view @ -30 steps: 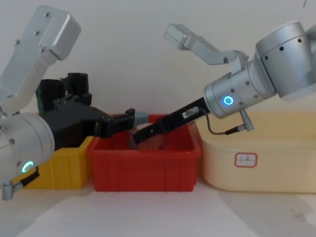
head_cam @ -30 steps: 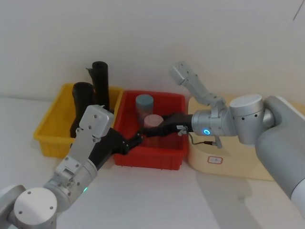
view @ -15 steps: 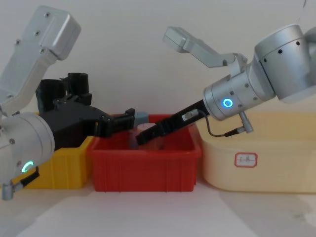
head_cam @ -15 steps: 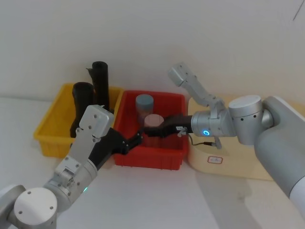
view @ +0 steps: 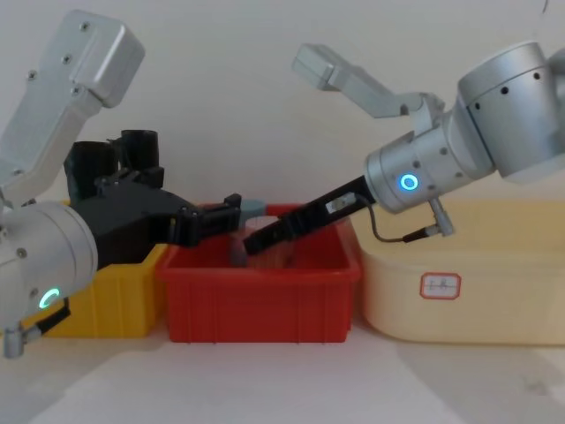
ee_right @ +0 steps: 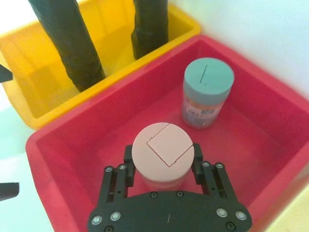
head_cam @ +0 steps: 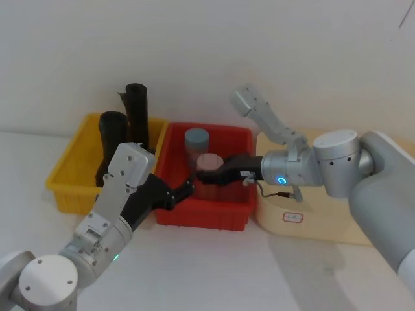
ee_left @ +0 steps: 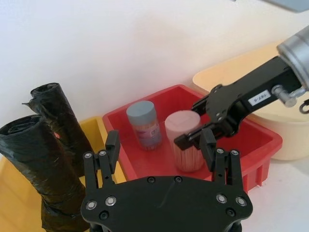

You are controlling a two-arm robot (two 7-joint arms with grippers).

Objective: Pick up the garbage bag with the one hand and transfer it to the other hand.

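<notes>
The garbage bag (head_cam: 111,139), a thick black roll, stands upright in the yellow bin (head_cam: 65,189), also seen in the left wrist view (ee_left: 34,164) and the right wrist view (ee_right: 67,38). My left gripper (head_cam: 185,189), with a greenish-teal ring, hovers open by the red bin's front left corner, apart from the bag and holding nothing (ee_left: 160,145). My right gripper (head_cam: 202,175), with a blue ring, reaches into the red bin (head_cam: 201,220). Its fingers press both sides of a pink-lidded jar (ee_right: 163,150).
A slimmer, taller black roll (head_cam: 137,113) stands behind the thick one in the yellow bin. A blue-lidded jar (head_cam: 196,139) stands at the back of the red bin. A cream tub (head_cam: 305,227) sits to the right. White wall lies close behind.
The right gripper has closed on the pink-lidded jar. The left arm and both black rolls have not moved.
</notes>
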